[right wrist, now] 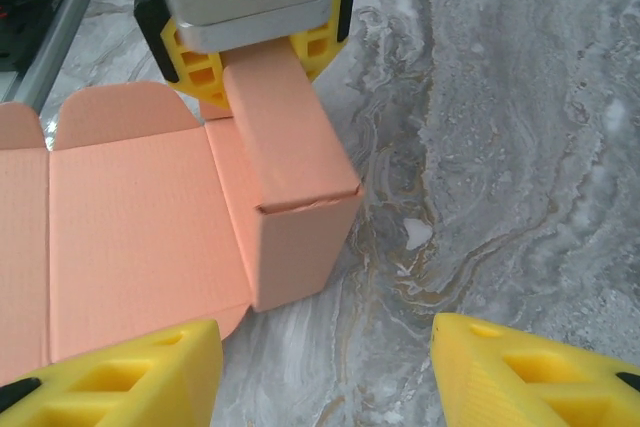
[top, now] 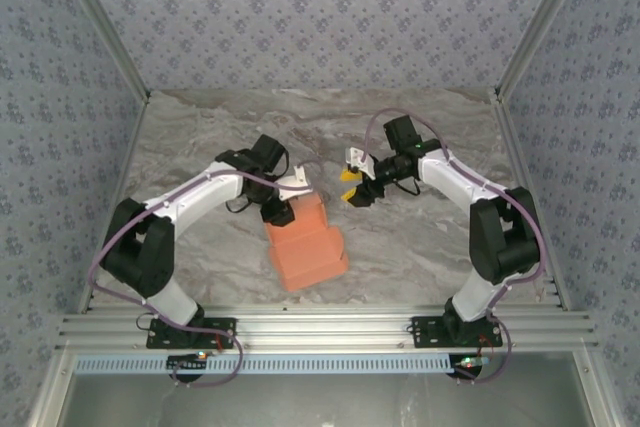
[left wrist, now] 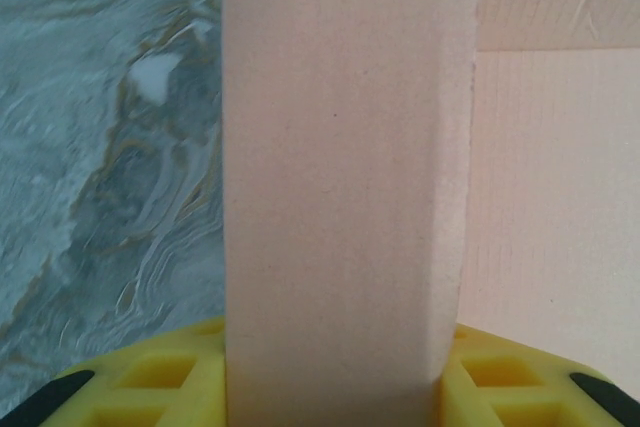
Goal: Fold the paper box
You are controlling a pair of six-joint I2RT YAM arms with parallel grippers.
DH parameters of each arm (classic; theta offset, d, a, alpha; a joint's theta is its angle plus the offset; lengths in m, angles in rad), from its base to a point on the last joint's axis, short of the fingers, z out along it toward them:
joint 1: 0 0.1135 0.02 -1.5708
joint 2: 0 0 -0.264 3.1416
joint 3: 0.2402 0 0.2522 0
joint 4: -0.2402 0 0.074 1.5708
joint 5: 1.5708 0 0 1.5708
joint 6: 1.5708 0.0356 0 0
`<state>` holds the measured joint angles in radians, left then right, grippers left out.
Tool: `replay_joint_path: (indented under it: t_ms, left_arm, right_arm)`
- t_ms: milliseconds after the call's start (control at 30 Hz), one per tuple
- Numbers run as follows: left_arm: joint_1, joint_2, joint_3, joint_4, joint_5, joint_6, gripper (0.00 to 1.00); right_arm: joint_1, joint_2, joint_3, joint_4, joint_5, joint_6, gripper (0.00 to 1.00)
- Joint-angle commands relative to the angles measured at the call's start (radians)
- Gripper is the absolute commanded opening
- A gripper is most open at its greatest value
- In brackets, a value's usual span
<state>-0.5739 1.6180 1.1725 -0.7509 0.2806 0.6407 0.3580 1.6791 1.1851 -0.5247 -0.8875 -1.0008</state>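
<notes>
The left claw (top: pixel 278 209) clamps the paper box (top: pixel 305 247) by its folded side wall (right wrist: pixel 290 177), the right claw (right wrist: pixel 325 367) hangs apart and empty; the next move probably calls for raising the flat panel (right wrist: pixel 130 247).

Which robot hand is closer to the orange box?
Left. The left gripper sits on the paper box, jaws around its raised wall. The right gripper hangs apart, off to the box's right, open and holding nothing.
</notes>
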Motion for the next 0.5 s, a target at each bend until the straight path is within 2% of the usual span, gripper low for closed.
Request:
replay_joint_path:
  t_ms: [0,67,167,300,467]
  left_arm:
    - [-0.008,0.001,0.026,0.021,0.04,0.109,0.41]
    - [-0.017,0.017,0.056,0.016,0.038,0.141,0.41]
    - [-0.03,0.022,0.071,0.017,0.036,0.191,0.42]
    - [-0.036,0.0,0.046,0.051,0.066,0.228,0.43]
    - [-0.046,-0.036,-0.005,0.102,0.081,0.265,0.43]
  right_arm:
    - [0.008,-0.041,-0.061,-0.041,-0.029,-0.031,0.6]
    - [0.026,-0.054,-0.093,0.003,0.02,0.007,0.6]
    - [0.06,-0.058,-0.137,0.114,0.119,0.153,0.61]
    - [0.088,-0.033,-0.142,0.125,0.127,0.223,0.61]
    - [0.122,-0.04,-0.185,0.231,0.152,0.279,0.62]
